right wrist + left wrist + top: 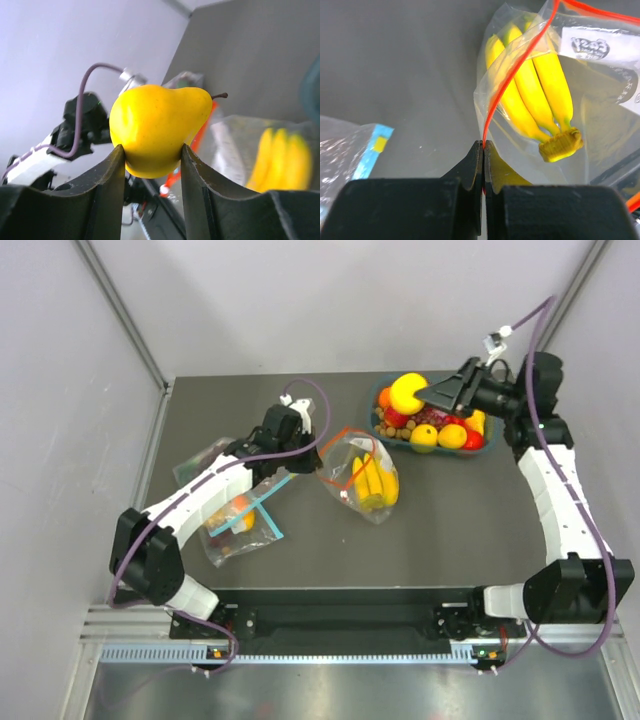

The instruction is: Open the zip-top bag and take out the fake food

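While both of my arms are loaded, the findings are as follows.

Left gripper (pixel 483 145): fingers closed flat together on the red-orange zip strip (pixel 515 75), pinching it at the lower centre of the left wrist view. The strip runs up and to the right from the pinch, and the mouth stands open.

Zip-top bag (pixel 365 480): lies on the table (pixel 420 540) at centre frame in the top view, just right of my left fingers. The banana bunch (pixel 530 95) is inside it, stem end toward the lower right of the wrist view.

Right gripper (pixel 152 147): fingers at a middling spread, clamped on either side of a yellow pear-shaped fruit (pixel 155 125). In the top view it hangs at the upper right, over the left end of the basket (pixel 490 445) of mixed fruit.

Risks noted:
- The pinch covers only a thin edge of slick plastic. Any pull would likely slip the strip free and let the mouth fall shut.
- The fruit is round and smooth, gripped low on its belly. A jolt could squirt it out, and near the rim it may roll off across the table.
- Blue-strip bags (pixel 245 530) lie under my left forearm at lower left and could be dragged along.
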### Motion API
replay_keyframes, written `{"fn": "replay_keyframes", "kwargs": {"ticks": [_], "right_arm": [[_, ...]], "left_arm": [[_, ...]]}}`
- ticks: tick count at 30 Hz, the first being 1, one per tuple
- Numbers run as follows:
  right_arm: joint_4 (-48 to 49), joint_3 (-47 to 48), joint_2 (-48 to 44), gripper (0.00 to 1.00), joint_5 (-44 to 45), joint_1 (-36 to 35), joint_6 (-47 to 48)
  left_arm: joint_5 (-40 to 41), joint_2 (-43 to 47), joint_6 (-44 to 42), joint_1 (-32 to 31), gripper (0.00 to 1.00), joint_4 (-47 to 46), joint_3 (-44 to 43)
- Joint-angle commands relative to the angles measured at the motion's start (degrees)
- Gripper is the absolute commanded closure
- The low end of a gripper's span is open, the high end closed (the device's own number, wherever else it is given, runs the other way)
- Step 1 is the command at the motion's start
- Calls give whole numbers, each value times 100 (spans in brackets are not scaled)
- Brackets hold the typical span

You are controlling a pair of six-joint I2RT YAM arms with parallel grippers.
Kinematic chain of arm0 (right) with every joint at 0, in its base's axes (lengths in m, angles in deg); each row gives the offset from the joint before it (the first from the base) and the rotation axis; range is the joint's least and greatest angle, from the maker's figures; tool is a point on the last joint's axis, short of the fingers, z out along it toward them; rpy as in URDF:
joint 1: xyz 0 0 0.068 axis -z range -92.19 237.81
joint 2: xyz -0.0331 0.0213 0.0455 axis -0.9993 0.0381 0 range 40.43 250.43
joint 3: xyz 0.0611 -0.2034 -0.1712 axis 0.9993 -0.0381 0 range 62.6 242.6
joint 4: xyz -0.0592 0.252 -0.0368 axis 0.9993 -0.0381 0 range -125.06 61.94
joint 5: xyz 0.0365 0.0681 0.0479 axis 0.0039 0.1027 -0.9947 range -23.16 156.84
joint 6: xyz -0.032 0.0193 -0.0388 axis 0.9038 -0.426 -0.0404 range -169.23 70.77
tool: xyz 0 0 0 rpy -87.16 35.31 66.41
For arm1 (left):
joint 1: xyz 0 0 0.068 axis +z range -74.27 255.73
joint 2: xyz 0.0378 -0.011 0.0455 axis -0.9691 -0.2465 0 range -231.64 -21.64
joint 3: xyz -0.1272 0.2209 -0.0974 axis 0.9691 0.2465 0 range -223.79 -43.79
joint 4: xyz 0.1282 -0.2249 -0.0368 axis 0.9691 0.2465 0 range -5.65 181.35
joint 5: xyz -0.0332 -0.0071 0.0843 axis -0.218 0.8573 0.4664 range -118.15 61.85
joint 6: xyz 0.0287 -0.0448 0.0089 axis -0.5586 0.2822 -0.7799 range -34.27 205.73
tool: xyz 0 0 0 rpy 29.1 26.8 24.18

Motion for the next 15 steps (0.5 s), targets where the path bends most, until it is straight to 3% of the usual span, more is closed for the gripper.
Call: {"fn": "replay_keyframes", "kwargs": {"ticks": [1, 15], "right_arm": [[-381, 674, 1, 100, 167, 539, 670], [-1315, 1388, 1248, 98, 3041, 796, 3062]], "left_arm": [[197, 497, -183, 127, 100, 147, -45], [144, 533, -192, 215, 100, 209, -27]]}}
